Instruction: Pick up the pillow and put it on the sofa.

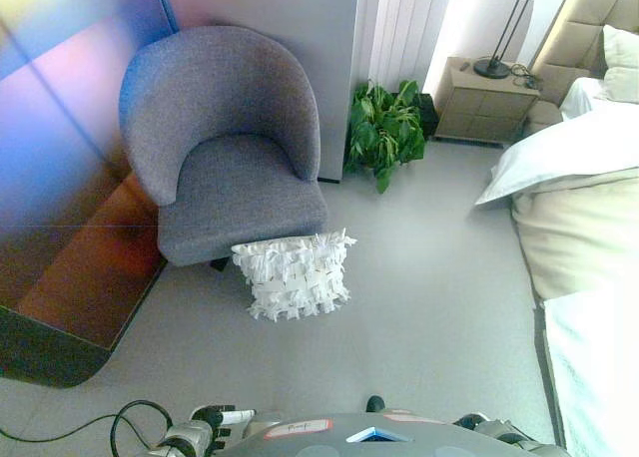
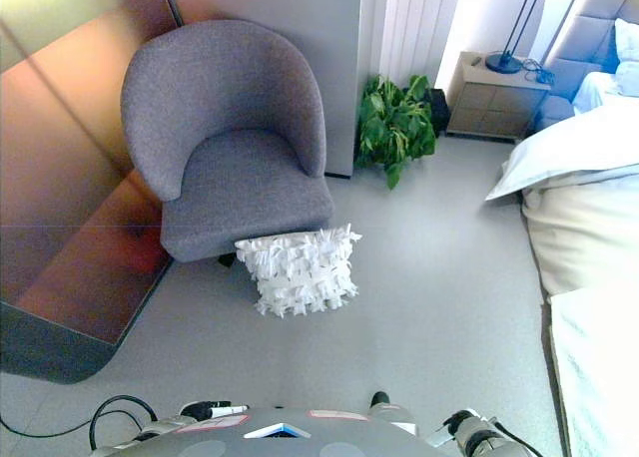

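The white ruffled pillow (image 1: 294,275) lies on the grey floor (image 1: 429,317), leaning against the front edge of the grey sofa (image 1: 232,143); the seat holds nothing; a green plant (image 1: 384,128) stands by the wall, a bed (image 1: 584,208) along the right edge; both hands show at the bottom edge, but I cannot tell how far their fingers are spread.

Grey floor (image 1: 419,307). Potted plant (image 1: 384,128) against white curtain (image 1: 404,23). Nightstand (image 1: 484,103) bearing lamp (image 1: 509,28). Bed (image 1: 584,208) at right.
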Motion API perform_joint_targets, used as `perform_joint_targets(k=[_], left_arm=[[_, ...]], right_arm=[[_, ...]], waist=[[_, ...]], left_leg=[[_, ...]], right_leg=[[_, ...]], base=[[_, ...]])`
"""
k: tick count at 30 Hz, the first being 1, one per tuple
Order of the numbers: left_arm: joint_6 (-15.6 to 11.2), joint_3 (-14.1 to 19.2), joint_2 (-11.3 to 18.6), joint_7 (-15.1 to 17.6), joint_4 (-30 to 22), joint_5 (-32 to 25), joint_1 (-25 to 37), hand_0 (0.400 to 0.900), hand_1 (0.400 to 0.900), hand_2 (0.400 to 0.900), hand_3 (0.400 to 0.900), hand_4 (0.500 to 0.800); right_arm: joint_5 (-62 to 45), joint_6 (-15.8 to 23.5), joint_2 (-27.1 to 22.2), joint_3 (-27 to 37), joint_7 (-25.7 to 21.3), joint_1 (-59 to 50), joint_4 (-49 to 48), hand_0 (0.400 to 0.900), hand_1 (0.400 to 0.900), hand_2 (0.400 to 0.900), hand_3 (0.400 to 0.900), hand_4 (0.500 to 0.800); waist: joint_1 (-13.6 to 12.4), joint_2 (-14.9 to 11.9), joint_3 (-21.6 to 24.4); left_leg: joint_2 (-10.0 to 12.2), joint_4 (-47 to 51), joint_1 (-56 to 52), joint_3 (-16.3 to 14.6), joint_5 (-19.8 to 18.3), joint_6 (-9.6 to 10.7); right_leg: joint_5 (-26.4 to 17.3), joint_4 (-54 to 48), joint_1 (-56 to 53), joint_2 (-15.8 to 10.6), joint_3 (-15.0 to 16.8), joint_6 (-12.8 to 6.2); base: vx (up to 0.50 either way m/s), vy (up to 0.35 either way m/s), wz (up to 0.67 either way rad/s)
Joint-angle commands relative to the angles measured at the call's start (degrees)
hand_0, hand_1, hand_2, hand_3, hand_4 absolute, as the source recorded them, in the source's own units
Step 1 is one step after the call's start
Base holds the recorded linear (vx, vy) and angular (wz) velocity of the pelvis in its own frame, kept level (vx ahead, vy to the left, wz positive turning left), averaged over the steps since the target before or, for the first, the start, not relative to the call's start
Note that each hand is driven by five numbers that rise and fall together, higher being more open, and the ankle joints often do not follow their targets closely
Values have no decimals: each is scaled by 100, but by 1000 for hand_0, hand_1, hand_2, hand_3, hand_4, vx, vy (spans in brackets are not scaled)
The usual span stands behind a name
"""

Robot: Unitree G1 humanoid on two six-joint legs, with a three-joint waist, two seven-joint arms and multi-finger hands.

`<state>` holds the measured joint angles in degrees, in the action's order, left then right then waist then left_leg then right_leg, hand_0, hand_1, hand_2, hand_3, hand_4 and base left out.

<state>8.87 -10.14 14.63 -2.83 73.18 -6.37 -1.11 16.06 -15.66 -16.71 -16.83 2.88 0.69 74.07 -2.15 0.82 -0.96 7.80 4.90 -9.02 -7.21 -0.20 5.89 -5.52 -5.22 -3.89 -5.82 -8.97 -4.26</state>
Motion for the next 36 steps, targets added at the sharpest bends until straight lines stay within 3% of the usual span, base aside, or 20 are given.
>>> perform_joint_targets(k=[1, 12, 16, 18, 20, 21, 22, 24, 25, 26, 27, 30, 32, 33, 36], left_arm=[[18, -355, 95, -114, 167, 285, 325, 900, 900, 900, 900, 800], [-38, -399, 170, -53, 192, 466, 357, 900, 900, 900, 900, 800], [-71, -395, 209, 181, 178, 308, 417, 900, 900, 900, 900, 800], [-99, -226, 177, 385, 149, -117, 483, 900, 900, 900, 900, 800], [-213, -123, 124, 483, 118, -412, 472, 900, 900, 900, 900, 800], [-291, -28, 60, 529, 48, -652, 429, 900, 900, 900, 900, 800], [-352, 15, 23, 561, -2, -842, 386, 900, 900, 900, 900, 800], [-404, 73, -3, 511, -12, -989, 330, 900, 900, 900, 900, 800], [-404, 73, -3, 511, -12, -989, 330, 900, 900, 900, 900, 800], [-409, 124, -7, 456, 22, -929, 290, 900, 900, 900, 900, 800], [-403, 150, -21, 427, 64, -940, 252, 900, 900, 900, 900, 800], [-461, 307, -110, 394, 198, -939, 96, 900, 900, 900, 900, 800], [-503, 401, -194, 431, 254, -1010, 28, 900, 900, 900, 900, 800], [-508, 486, -234, 469, 279, -1051, -11, 900, 900, 900, 900, 800], [-499, 660, -165, 480, 337, -1099, -38, 900, 900, 900, 900, 800]], right_arm=[[64, -115, 13, -251, -136, -426, 342, 900, 900, 900, 900, 800], [-154, -141, 32, -270, -193, -433, 327, 900, 900, 900, 900, 800], [-499, -184, 43, -253, -265, -486, 310, 900, 900, 900, 900, 800], [-537, -278, -33, -282, -188, -581, 340, 900, 900, 900, 900, 800], [-453, -261, -96, -276, -116, -601, 362, 900, 900, 900, 900, 800], [-310, -349, -180, -292, -49, -603, 286, 900, 900, 900, 900, 800], [-308, -441, -234, -326, -47, -617, 270, 900, 900, 900, 900, 800], [-233, -430, -288, -297, 4, -655, 326, 900, 900, 900, 900, 800], [-232, -429, -289, -297, 5, -656, 326, 900, 900, 900, 900, 800], [-174, -351, -286, -261, -4, -629, 350, 900, 900, 900, 900, 800], [-215, -329, -274, -275, -55, -616, 358, 900, 900, 900, 900, 800], [-122, -284, -253, -288, -132, -593, 332, 900, 900, 900, 900, 800], [25, -251, -214, -254, -200, -577, 375, 900, 900, 900, 900, 800], [92, -201, -177, -244, -242, -584, 431, 900, 900, 900, 900, 800], [170, -130, 2, -102, -421, -582, 484, 900, 900, 900, 900, 800]], waist=[[-76, -240, -175], [-56, -215, -222], [-11, -205, -294], [17, -322, -482], [-22, -405, -614], [-136, -390, -806], [-198, -337, -900], [-268, -123, -997], [-270, -127, -1008], [-374, 4, -1029], [-467, 45, -1025], [-656, 20, -999], [-715, 65, -893], [-753, 45, -815], [-877, -59, -601]], left_leg=[[-148, 10, 115, -116, -230, -194], [-131, 10, 102, -30, -207, -221], [-53, 9, 95, 26, -113, -227], [3, -953, 382, 121, -341, -235], [-46, -1924, 793, 200, -326, -233], [-104, -2474, 1260, 378, 15, -206], [-63, -2458, 1609, 355, 313, -145], [282, -1638, 1781, 37, 858, 89], [278, -1619, 1759, 32, 869, 92], [510, -993, 1938, -76, 1404, 243], [561, -624, 2078, -57, 1573, 279], [588, -52, 2340, -113, 1512, 286], [627, -76, 2381, -407, 1410, 276], [600, -11, 2385, -420, 1248, 223], [444, -555, 2394, -304, 1223, 92]], right_leg=[[439, 22, -362, -319, -337, -368], [591, 270, -349, -300, -323, -322], [762, 615, -152, -182, -173, -210], [825, 887, 66, -121, -15, -5], [820, 954, 112, -140, -29, 107], [821, 996, 70, -102, -23, 180], [847, 1020, 38, -74, -8, 184], [991, 1007, -138, 8, -83, 126], [994, 1007, -150, 4, -81, 127], [1110, 880, -449, 39, -158, 79], [1173, 813, -633, 53, -133, 66], [1496, 689, -1166, -66, -71, 40], [1767, 748, -1468, -209, -114, -52], [1793, 763, -1559, -321, -117, -108], [1951, 1061, -1923, -600, 65, -362]], base=[[1, -7, 3], [18, -45, 6], [3, -143, -3], [7, -240, -34], [46, -141, -43], [93, -23, -54], [146, 38, -55], [199, 136, -16], [402, 189, 8], [460, 172, 3], [671, 237, -6], [536, 213, -24], [559, 300, -18], [612, 318, -34], [597, 299, -25]])
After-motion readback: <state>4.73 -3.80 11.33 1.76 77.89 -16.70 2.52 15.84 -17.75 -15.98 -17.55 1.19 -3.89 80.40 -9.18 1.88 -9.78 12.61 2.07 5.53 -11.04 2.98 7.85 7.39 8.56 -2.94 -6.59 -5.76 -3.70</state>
